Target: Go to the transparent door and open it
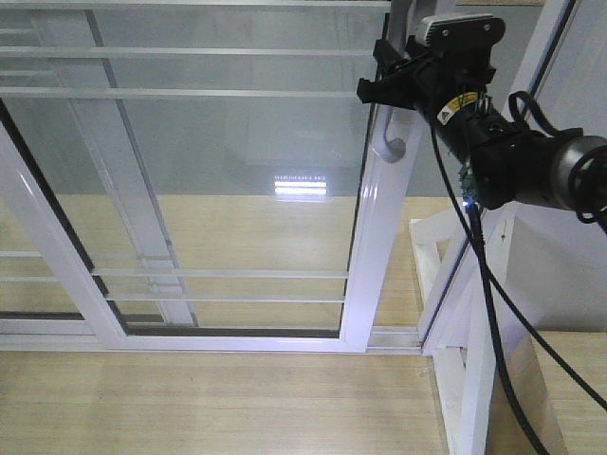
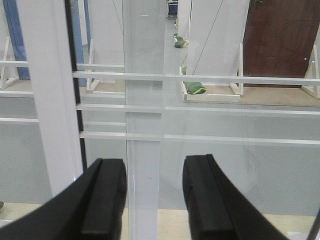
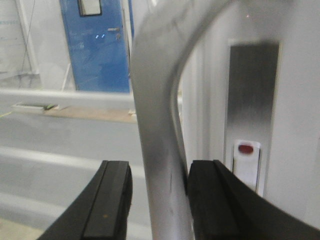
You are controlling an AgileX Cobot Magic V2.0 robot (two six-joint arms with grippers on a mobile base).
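The transparent door is a clear glass panel in a white frame with thin horizontal bars. Its curved silver-grey handle sits on the right stile. My right gripper is at the handle's upper part. In the right wrist view the handle stands between the open jaws of the right gripper; the right pad touches it, and the left pad is apart from it. The lock plate is just right of the handle. My left gripper is open and empty, facing the glass and its bars.
A second handle-less glass panel overlaps behind on the left. A white wooden stand and my arm's black cable are at the right. Wooden floor lies below. Beyond the glass are a blue door and green objects.
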